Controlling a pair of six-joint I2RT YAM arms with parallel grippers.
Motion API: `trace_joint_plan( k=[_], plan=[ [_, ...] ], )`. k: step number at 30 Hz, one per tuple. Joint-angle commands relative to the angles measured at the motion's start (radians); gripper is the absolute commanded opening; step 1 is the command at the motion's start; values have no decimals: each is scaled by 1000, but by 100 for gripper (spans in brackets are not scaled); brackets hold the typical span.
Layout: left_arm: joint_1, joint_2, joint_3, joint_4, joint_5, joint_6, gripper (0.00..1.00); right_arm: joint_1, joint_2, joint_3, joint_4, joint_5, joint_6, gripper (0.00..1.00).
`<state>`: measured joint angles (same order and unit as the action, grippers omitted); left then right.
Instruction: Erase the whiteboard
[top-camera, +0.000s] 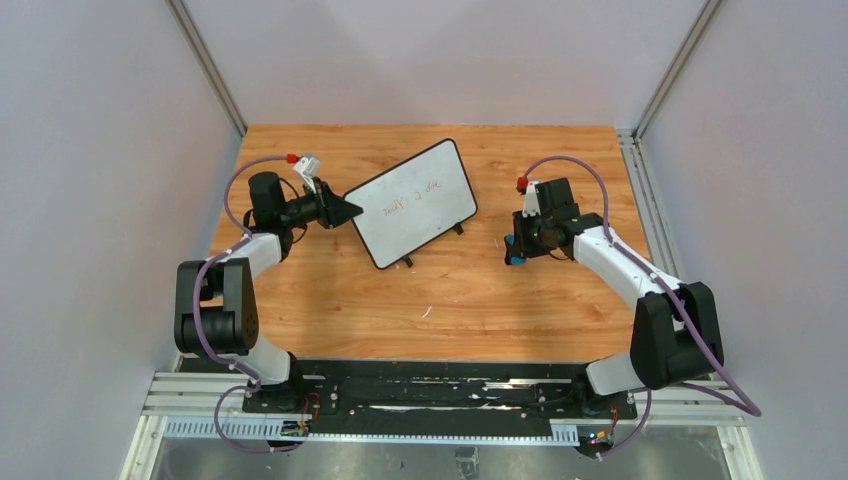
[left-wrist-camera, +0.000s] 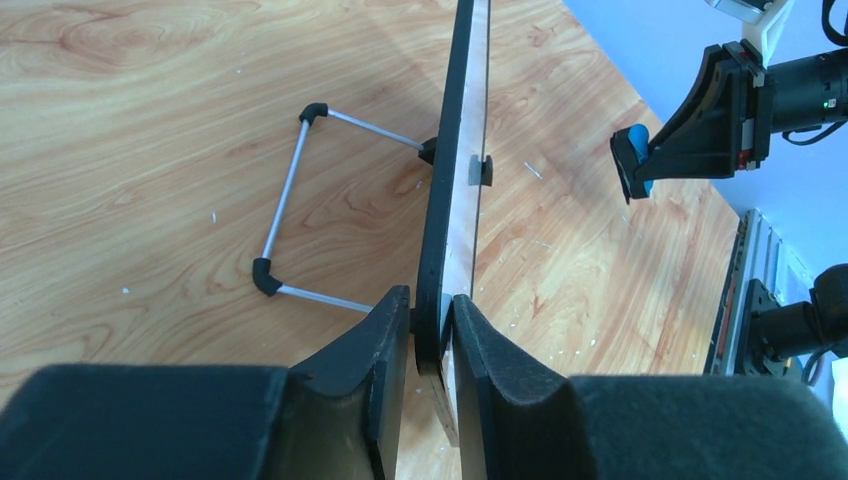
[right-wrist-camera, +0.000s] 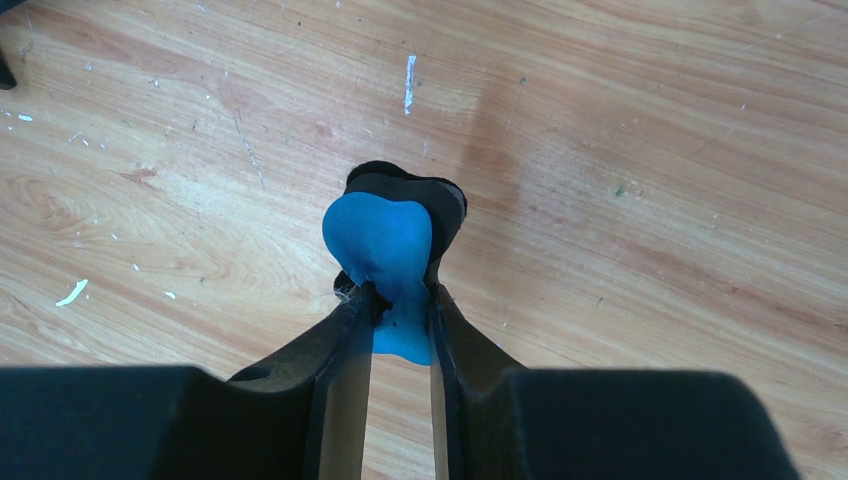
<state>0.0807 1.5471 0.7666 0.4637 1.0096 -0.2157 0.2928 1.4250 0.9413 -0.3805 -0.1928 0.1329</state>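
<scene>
Whiteboard (top-camera: 415, 205) stands propped mid-worktop (top-camera: 330, 300), red writing intact. Left claw (left-wrist-camera: 432, 315) pinches its left edge, steadying it. Right claw (right-wrist-camera: 400, 300), clamped on blue eraser (right-wrist-camera: 383, 245), hovers right. Judged next: carry eraser leftward onto board face.

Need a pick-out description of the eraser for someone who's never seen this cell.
On the wooden table, look right of the propped whiteboard to the right arm's pincer. The eraser is the small squashed block pinched there, the only blue thing in view.

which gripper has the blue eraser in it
The right gripper: the blue eraser is pinched between its fingers. The left gripper has no eraser; it grips the whiteboard by its edge.
</scene>
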Motion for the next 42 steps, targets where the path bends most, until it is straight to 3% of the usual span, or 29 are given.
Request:
trace_joint_plan(
  k=[1, 11, 16, 32, 42],
  plan=[
    [-6, 6, 8, 27, 11, 1, 25, 17, -9, -9, 2, 17, -16, 0],
    [-6, 5, 8, 30, 10, -6, 14, 17, 25, 46, 23, 11, -23, 1],
    [-6, 8, 11, 32, 9, -12, 0, 17, 45, 74, 39, -8, -18, 1],
    [-6, 27, 6, 31, -11, -7, 0, 17, 84, 126, 116, -27, -39, 0],
    [-6, 52, 12, 4, -24, 21, 0, 16, 315, 351, 287, -165, -46, 1]
  ],
)
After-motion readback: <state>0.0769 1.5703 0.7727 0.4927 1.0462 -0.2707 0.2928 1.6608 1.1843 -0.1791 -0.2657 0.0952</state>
